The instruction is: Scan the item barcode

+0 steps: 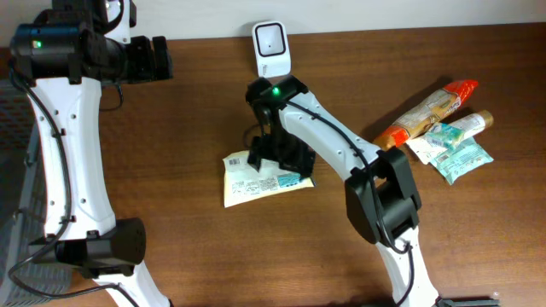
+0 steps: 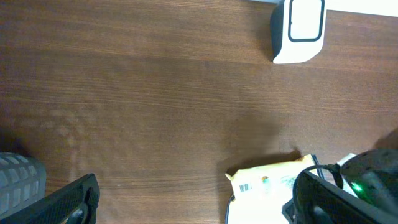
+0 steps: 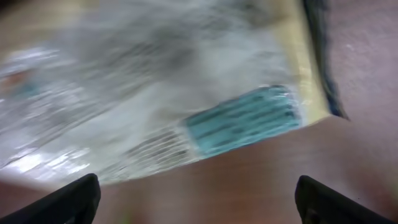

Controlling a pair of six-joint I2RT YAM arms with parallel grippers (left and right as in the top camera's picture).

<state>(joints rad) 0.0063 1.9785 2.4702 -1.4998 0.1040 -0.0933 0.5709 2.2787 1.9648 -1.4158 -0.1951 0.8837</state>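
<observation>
The right fingers (image 3: 68, 200) spread wide over the packet (image 1: 256, 181), holding nothing; the left fingers (image 2: 71, 199) are wide and empty. Flat on the bench (image 1: 196, 111), its barcode (image 2: 246, 186) may miss the far scanner (image 1: 271, 47).

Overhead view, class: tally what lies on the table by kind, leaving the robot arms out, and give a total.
Scanner: 1
Packets: 3 (yellow packet, orange-ended packet, teal packet)
Tube: 1
Basket: 1
Total: 6, though the overlapping pile at the right may hide another packet.
</observation>
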